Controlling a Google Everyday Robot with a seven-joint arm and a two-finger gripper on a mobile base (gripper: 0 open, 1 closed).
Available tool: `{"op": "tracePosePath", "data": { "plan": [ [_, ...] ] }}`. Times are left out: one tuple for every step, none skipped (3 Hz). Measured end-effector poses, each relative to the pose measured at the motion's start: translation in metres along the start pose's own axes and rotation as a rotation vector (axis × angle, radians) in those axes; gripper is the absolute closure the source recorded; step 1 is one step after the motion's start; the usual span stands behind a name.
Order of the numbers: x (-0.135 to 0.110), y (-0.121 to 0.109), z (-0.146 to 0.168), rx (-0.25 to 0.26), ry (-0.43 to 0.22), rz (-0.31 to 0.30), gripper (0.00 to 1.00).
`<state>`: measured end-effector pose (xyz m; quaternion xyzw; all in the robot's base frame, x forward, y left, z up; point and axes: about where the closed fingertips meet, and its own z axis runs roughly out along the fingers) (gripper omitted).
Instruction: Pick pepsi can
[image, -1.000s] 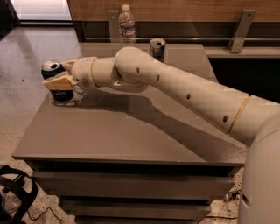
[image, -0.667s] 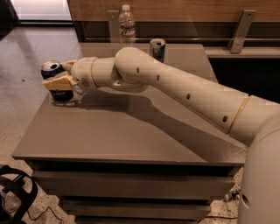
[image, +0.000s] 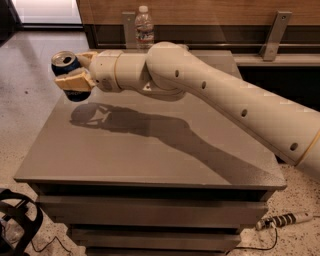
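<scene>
The pepsi can (image: 66, 67), dark blue with a silver top, is held in the air above the left edge of the grey table (image: 150, 150). My gripper (image: 76, 70) is shut on the pepsi can, one tan finger (image: 73, 81) across its front and the other behind it. The can is tilted a little and casts a shadow on the table below. My cream arm reaches in from the right across the table.
A clear plastic water bottle (image: 144, 28) stands at the table's back edge against the wooden wall. A metal bracket (image: 274, 35) stands at the back right. Black cables (image: 20, 225) lie on the floor at lower left, and a striped cord (image: 280, 220) at lower right.
The gripper has lifted the pepsi can off the table's left side into the air. The slim can at the back is now hidden behind my arm.
</scene>
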<state>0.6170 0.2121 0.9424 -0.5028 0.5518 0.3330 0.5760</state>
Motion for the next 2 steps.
{"op": "tracePosePath", "data": {
  "plan": [
    [-0.029,-0.002,-0.020,0.036,-0.019,-0.078,1.00],
    [-0.051,-0.005,-0.031,0.054,-0.026,-0.136,1.00]
  ]
}}
